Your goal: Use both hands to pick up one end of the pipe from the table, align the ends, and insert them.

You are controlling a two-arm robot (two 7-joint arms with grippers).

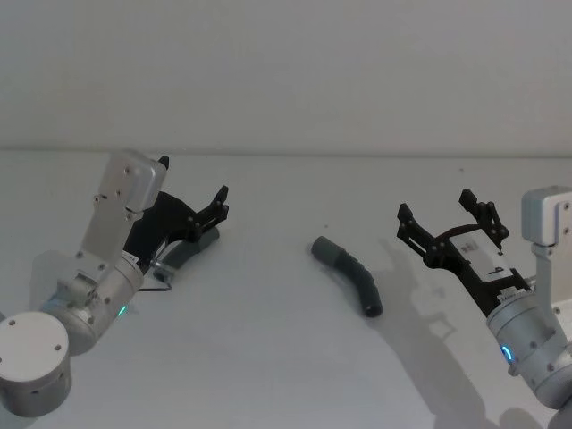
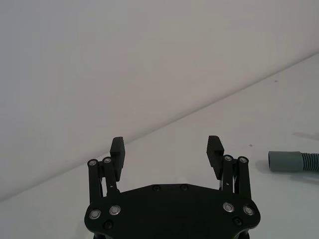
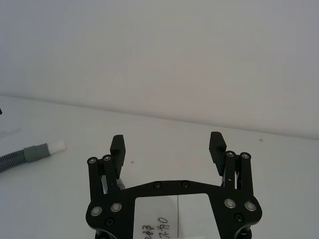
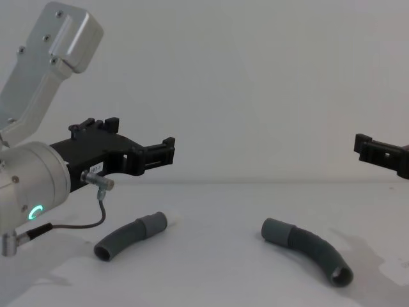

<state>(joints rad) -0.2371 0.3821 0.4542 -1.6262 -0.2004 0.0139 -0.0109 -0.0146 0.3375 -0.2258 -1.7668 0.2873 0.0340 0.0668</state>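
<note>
Two dark grey ribbed pipe pieces lie on the white table point(image 1: 268, 357). The one with a grey cuff and white tip point(image 4: 171, 219) lies at the left point(image 4: 128, 236), partly hidden under my left arm in the head view point(image 1: 195, 248). The other pipe piece point(image 1: 350, 273) lies in the middle, its plain grey cuff point(image 4: 277, 230) pointing left. My left gripper point(image 1: 220, 204) hovers open above the left piece, holding nothing. My right gripper point(image 1: 435, 207) hangs open and empty above the table, to the right of the middle piece. The left wrist view shows the plain cuff point(image 2: 284, 162) beyond the open fingers point(image 2: 117, 147).
A pale grey wall point(image 1: 286, 71) closes off the table's far edge. A thin dark cable point(image 4: 83, 220) loops down from my left wrist near the left piece. Bare table lies between the two pieces and in front of them.
</note>
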